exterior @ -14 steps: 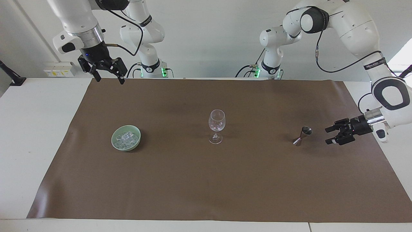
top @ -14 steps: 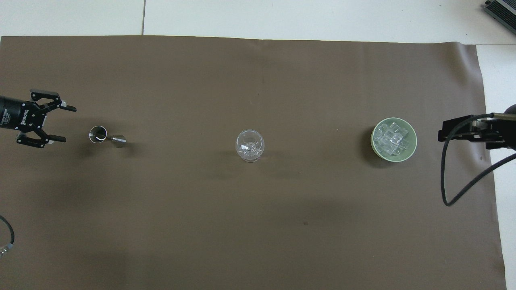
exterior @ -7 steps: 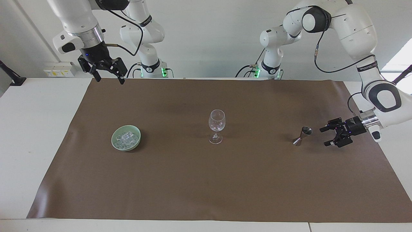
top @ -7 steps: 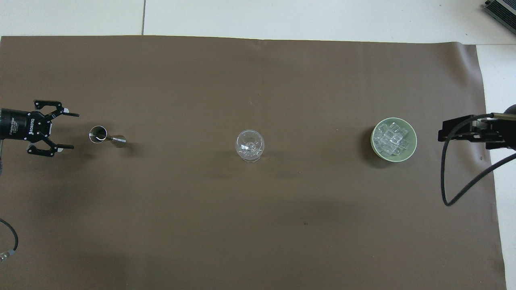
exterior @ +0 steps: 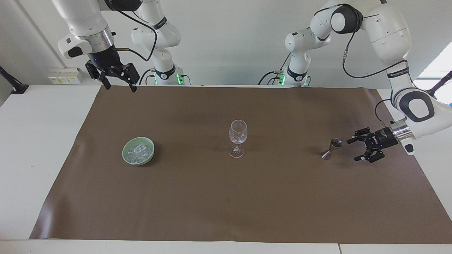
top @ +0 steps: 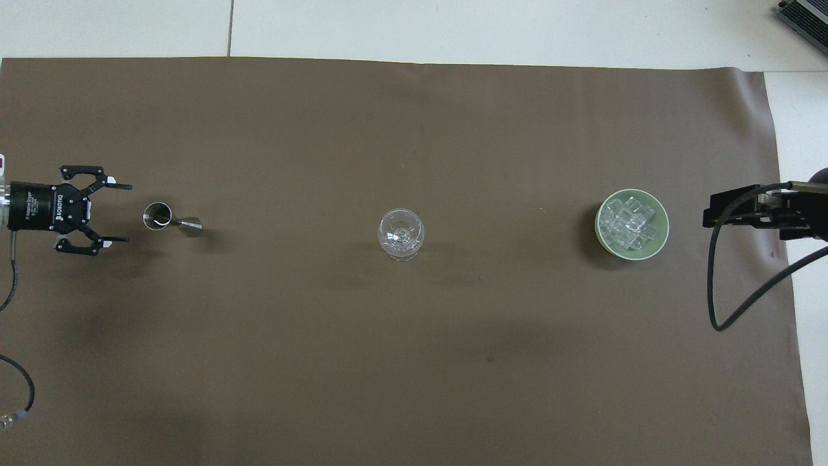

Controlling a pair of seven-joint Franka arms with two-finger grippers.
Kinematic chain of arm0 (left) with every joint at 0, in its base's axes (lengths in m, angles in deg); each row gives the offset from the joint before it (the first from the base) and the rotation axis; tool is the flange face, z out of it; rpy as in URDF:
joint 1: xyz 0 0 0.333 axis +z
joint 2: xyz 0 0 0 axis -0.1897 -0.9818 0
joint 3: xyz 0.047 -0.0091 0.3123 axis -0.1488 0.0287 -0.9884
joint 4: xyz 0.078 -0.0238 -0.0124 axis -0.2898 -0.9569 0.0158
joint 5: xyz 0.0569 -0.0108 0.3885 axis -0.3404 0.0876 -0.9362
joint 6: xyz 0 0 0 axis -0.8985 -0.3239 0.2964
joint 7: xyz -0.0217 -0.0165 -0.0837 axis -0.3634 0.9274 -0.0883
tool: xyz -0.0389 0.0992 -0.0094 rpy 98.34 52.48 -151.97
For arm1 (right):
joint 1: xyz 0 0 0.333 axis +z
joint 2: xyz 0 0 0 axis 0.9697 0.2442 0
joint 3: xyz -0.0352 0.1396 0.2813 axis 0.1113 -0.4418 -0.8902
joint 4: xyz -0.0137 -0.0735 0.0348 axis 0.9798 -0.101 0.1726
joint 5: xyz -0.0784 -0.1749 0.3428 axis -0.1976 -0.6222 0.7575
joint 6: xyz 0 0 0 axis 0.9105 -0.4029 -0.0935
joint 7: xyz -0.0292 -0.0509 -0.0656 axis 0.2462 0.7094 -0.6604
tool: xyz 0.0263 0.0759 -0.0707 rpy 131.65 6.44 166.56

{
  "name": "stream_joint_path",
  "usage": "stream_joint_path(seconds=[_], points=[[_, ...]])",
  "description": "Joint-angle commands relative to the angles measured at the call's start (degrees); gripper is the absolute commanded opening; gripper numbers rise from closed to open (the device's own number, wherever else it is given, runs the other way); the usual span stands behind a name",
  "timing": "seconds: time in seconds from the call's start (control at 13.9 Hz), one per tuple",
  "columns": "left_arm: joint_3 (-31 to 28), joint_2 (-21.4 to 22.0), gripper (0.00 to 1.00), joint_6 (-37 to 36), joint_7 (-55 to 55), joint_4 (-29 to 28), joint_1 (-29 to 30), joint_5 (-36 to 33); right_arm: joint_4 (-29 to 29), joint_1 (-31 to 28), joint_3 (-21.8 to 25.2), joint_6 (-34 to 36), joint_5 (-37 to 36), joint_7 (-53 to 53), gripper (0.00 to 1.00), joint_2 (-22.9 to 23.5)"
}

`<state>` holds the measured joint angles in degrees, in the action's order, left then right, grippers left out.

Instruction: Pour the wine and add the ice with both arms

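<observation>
My left gripper (exterior: 355,149), jaws spread, slants down beside the jigger (exterior: 331,149); a skewed closure could topple it. Right gripper (exterior: 118,84) waits raised, jaws spread. Ice (exterior: 138,151) fills the bowl (exterior: 126,159).

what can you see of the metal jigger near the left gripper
The jigger is a small silvery double cone, pinched at the waist, looking like polished steel. It stands upright on the brown mat at the left arm's end of the table, its open upper cup facing up. Whether it holds liquid cannot be told. Nothing touches it: the left gripper is beside it, jaws open toward it.
</observation>
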<state>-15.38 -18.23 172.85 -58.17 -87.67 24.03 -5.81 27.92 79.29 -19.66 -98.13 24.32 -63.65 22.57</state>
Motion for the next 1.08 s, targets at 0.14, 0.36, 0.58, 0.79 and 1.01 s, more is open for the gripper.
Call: stream_joint_path(seconds=[0.14,0.36,0.58,0.79,1.01], points=[[-0.09,0.85,1.00,0.89,-2.61,-3.53,0.61,4.51,1.31,-0.26,-0.23,0.14,0.03,-1.03,1.00,-1.26],[-0.09,0.32,1.00,0.10,-2.53,-4.06,0.61,6.71,1.31,-0.26,-0.23,0.14,0.03,-1.12,1.00,-1.26],[-0.09,0.50,1.00,0.27,-2.36,-7.04,0.61,9.70,1.31,-0.26,-0.23,0.14,0.03,-1.12,1.00,-1.26],[-0.09,0.23,1.00,0.45,-2.01,-9.24,1.14,12.52,1.31,-0.26,-0.23,0.14,0.03,-1.12,1.00,-1.26],[-0.01,0.23,1.00,-0.51,-2.01,-11.52,1.66,16.20,1.31,-0.26,-0.23,0.14,0.12,-1.03,1.00,-1.26]])
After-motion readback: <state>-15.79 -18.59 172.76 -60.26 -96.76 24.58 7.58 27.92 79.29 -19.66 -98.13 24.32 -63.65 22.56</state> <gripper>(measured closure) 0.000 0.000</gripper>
